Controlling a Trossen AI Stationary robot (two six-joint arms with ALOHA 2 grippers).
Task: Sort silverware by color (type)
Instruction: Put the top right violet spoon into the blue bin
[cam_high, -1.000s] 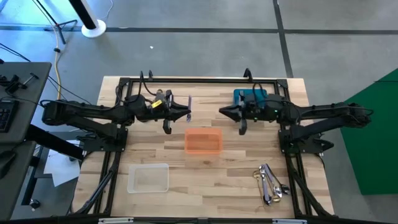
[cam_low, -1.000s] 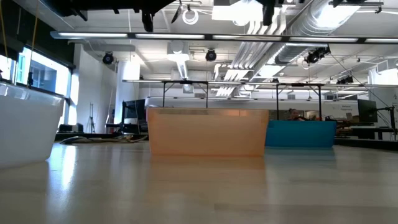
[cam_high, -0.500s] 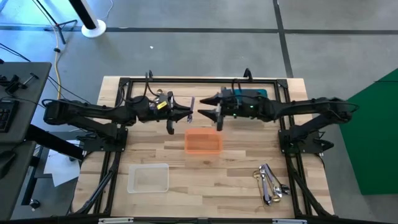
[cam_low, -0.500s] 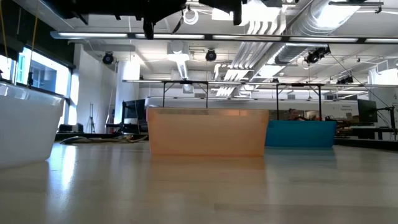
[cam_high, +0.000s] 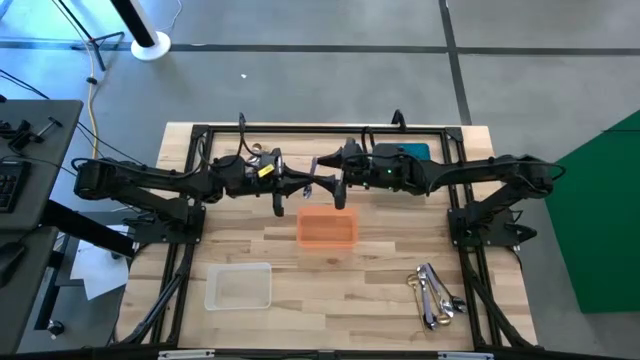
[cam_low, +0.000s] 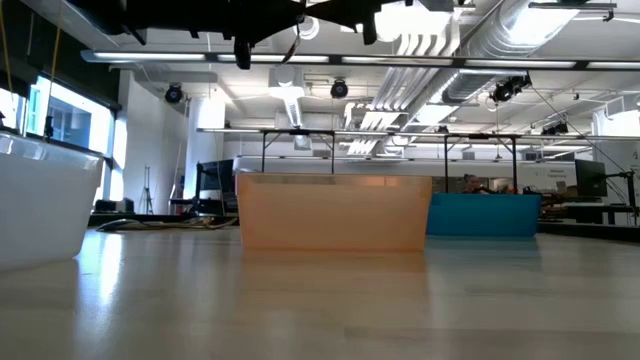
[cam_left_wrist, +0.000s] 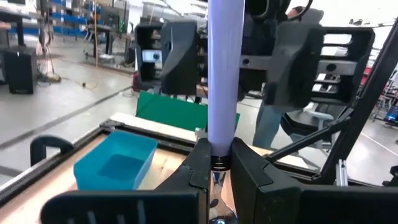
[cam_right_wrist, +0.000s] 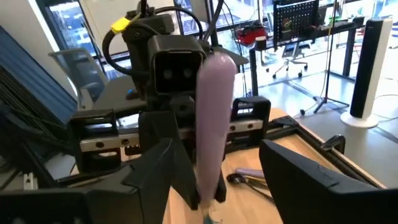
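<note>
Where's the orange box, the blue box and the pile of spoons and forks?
orange bin (cam_high: 326, 228): high view, its floor.
blue bin (cam_left_wrist: 115, 165): left wrist view, its inside floor.
silverware (cam_high: 432, 292): high view, middle of the pile.

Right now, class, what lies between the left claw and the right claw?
A lilac-handled utensil: the left claw grips its neck, and the handle stands between the right claw's open fingers. Both wrist views show it.

Middle bin (cam_high: 326, 228) sits table-centre, w/ another bin (cam_high: 238, 286) front-left. Third bin (cam_high: 408, 152) back-right behind the arms. Silverware pile (cam_high: 432, 292) lies front-right on table (cam_high: 380, 270).
</note>
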